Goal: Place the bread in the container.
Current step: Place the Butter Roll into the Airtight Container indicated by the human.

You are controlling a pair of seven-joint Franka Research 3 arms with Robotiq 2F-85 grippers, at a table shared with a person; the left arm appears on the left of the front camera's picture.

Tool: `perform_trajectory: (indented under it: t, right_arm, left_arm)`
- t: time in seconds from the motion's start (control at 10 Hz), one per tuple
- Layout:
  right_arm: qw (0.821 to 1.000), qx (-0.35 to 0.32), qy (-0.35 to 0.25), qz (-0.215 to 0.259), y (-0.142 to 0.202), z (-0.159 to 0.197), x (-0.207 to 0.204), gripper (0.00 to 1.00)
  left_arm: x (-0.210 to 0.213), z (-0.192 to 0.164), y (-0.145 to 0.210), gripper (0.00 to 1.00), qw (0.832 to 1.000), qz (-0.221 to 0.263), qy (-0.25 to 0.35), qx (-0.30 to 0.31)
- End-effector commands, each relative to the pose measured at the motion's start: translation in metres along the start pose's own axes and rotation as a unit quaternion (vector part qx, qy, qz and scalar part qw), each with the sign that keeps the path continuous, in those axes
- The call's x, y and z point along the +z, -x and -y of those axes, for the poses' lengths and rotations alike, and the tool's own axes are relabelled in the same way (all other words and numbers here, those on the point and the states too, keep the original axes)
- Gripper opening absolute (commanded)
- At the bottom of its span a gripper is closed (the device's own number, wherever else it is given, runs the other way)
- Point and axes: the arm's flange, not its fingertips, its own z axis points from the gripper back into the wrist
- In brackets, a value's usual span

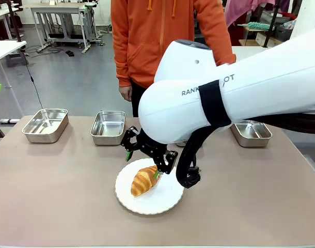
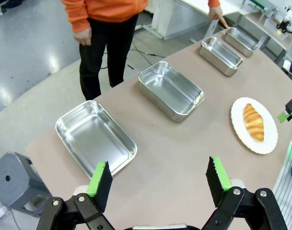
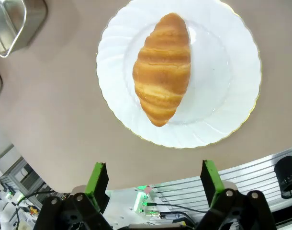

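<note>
Right hand: the right hand is spread wide with nothing in it, poised just above the bread.
Bread: it's lying on the white plate, straight ahead of the open fingers in the right wrist view and not yet between them. From the front, one green pad looks very close to the bread's upper end, but I can't call contact.
Left hand: the left hand is open too and empty. The nearest pan sits just ahead of it, and the bread is well off beyond.
Done so far: nothing yet. The bread isn't gripped or lifted, and every pan is bare inside.
Left to do: I'd say close on the bread, lift it, carry it over a pan and let go. Which pan is meant, I can't tell.
Count, bread: one.
Count, plate: one.
Count, pans: four in a row on the surface, beyond the right hand toward the person. The left wrist view shows all four. From the front, three are plain and the fourth is mostly behind the arm.
Count, hands: two, both open.
Count, people: one, standing past the pans.
</note>
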Motion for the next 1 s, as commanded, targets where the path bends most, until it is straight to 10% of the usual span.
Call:
perform_trajectory:
  t: [0.0, 0.9]
  right_arm:
    - [1.0, 0.011, -0.004, 0.02, -0.005, 0.008, 0.017, 1.0]
    - [0.991, -0.1, 0.06, 0.068, -0.01, -0.044, -0.061, 1.0]
  left_arm:
    - [0.001, 0.0, 0.0, 1.0, 1.0, 0.007, 0.001, 0.0]
    - [0.001, 0.0, 0.0, 1.0, 1.0, 0.007, 0.001, 0.0]
